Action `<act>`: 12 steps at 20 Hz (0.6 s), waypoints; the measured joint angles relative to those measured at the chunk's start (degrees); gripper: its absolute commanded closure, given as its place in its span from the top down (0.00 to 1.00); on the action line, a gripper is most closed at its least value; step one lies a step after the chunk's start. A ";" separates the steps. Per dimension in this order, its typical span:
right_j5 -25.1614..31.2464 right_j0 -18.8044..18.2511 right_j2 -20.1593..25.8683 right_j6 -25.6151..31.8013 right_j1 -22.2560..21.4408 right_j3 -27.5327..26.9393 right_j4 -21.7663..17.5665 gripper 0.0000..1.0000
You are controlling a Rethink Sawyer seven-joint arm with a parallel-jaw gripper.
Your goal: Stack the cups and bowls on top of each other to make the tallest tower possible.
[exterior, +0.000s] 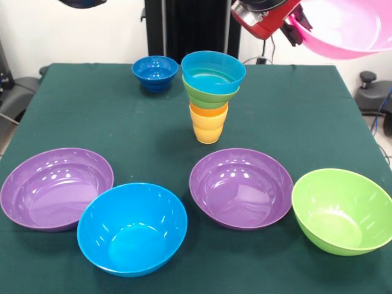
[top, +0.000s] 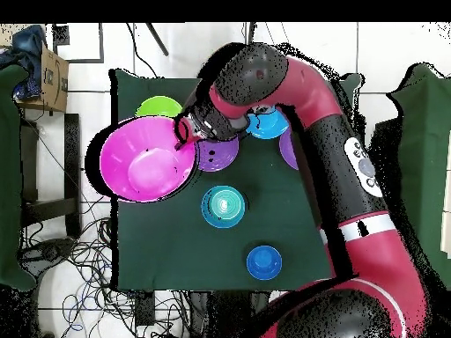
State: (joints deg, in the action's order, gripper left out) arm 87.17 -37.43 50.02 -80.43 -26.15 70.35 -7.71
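One large pink bowl point(exterior: 343, 27) hangs in the air, pinched at its rim by the gripper point(exterior: 293, 23), well above the table point(exterior: 92, 110) and off to one side of the tower point(exterior: 211, 95). The jaws appear clamped on the bowl's edge, though the contact itself is half hidden behind the red wrist, so I judge that from how the bowl hangs. It looks like light, stiff, glossy plastic, probably slippery, and a rim pinch lets it tilt (it already hangs tipped); the rim is nonetheless the only thin place to take hold.

The tower stands upright: yellow-orange cup point(exterior: 207, 130) at the bottom, orange cup point(exterior: 208, 111) nested in it, small green bowl point(exterior: 209, 95) above, light blue bowl point(exterior: 213, 70) on top. Narrow at the base and flaring upward, it will likely topple at a nudge.

Just behind the tower sits the dark blue bowl point(exterior: 155, 72). In front of it lie two purple bowls point(exterior: 56, 187) point(exterior: 241, 187), a large blue bowl point(exterior: 132, 228) between them, and a large green bowl point(exterior: 342, 210).
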 measured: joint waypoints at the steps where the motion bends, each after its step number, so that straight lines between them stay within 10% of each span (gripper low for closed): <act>1: 0.31 -0.01 0.26 0.08 0.33 -0.68 -0.36 0.00; 12: 2.68 -0.54 2.53 2.21 3.34 -6.87 -3.45 0.00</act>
State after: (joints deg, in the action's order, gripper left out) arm 89.84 -37.97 52.55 -78.22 -22.81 63.48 -11.16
